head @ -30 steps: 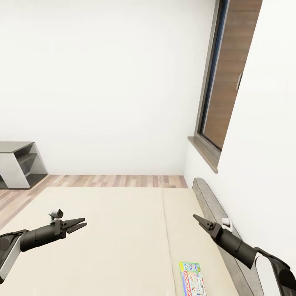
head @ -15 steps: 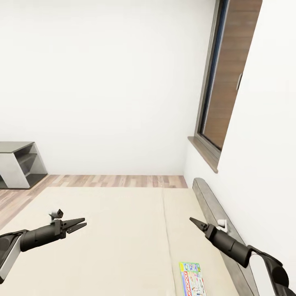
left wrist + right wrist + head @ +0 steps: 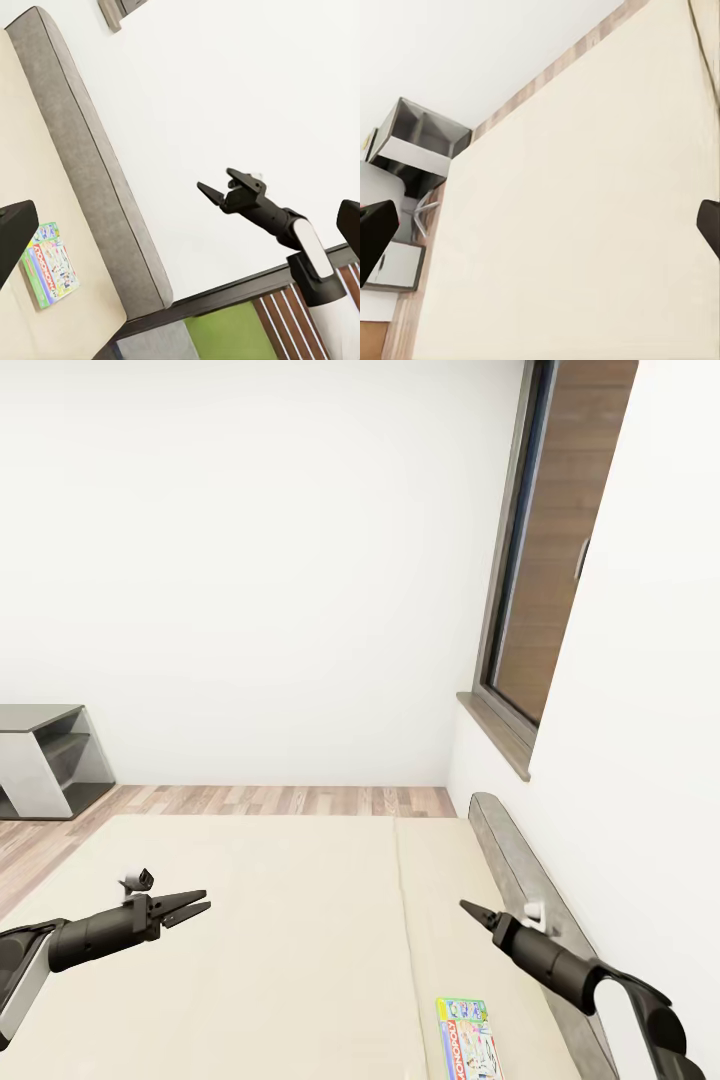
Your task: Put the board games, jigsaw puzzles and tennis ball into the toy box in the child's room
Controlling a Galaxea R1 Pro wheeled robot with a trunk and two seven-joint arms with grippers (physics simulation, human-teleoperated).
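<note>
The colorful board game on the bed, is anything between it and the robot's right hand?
Nothing visible is in the way. The board game lies flat on the bare bed, near the headboard. The right gripper hangs above the mattress, with only open air and sheet between them.

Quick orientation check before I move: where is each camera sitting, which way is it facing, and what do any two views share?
Head: high, looking down over the bed toward the window; left gripper and right gripper show.
Left wrist: faces across the bed to the headboard; sees the right gripper open.
Right wrist: faces along the bed toward a grey shelf unit.
Shared: head and left wrist both show the board game.
</note>
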